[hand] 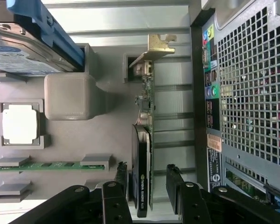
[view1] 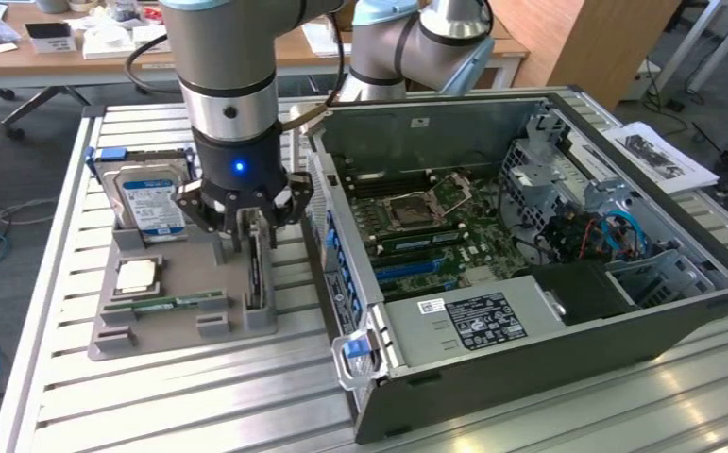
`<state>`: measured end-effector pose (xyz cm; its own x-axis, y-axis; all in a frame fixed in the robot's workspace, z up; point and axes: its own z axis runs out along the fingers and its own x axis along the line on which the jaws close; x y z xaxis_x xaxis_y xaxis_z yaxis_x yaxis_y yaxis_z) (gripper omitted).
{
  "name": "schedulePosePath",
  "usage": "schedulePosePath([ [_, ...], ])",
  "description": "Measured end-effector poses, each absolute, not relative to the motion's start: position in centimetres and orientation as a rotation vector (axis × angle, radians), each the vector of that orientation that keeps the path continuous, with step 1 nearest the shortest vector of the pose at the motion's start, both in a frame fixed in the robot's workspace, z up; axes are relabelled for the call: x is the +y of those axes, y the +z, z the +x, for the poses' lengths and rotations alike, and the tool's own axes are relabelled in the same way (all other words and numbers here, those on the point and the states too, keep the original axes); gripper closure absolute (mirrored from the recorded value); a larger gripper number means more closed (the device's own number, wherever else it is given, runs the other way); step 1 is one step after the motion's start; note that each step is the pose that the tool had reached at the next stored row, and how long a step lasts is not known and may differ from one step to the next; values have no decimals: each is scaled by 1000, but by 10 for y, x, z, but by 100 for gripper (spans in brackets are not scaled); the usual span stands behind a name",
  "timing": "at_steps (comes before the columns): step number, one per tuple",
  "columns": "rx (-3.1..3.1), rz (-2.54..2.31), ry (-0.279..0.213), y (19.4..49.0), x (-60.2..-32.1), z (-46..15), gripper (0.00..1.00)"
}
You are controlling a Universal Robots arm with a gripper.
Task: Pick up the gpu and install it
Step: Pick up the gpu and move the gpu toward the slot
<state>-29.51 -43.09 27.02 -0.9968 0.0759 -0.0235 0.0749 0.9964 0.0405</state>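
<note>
The gpu (view1: 255, 276) stands on edge in a slot of the grey holder tray (view1: 162, 330), just to the exterior view's left of the open computer case (view1: 528, 236). In the wrist view the gpu (hand: 143, 149) is a thin dark card with a brass-coloured end bracket (hand: 159, 44) at its far end. My gripper (view1: 247, 226) hangs right over it. The gripper (hand: 148, 171) is open, with one black finger (hand: 122, 173) on each side of the card's near end and a small gap between each finger and the card.
The tray also holds a hard drive (view1: 149, 198) with a blue-white label, a square processor chip (view1: 137, 276) and a green memory stick (view1: 168, 305). The case lies on its side with the motherboard (view1: 427, 226) exposed. Its perforated rear panel (hand: 247, 93) stands close beside the card.
</note>
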Motion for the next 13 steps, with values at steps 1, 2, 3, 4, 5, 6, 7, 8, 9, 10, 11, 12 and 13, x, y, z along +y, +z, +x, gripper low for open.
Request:
schedulePosePath([
  [1,3114,119,61,270,-431,-294,53],
  [2,3114,121,62,269,-431,-292,53],
  [3,3113,123,62,269,-431,-292,53],
  [4,3113,126,62,268,-431,-292,53],
  [5,3113,126,61,268,-431,-292,53],
  [6,3113,126,61,268,-431,-292,53],
  [7,3113,126,61,268,-431,-292,53],
  [8,3113,129,62,267,-431,-291,53],
  [9,3113,136,62,266,-431,-291,53],
  [10,3112,144,61,265,-431,-291,53],
  [11,3112,152,61,264,-431,-291,53],
  [12,3111,159,61,263,-430,-291,53],
  [13,3111,164,61,262,-430,-292,53],
])
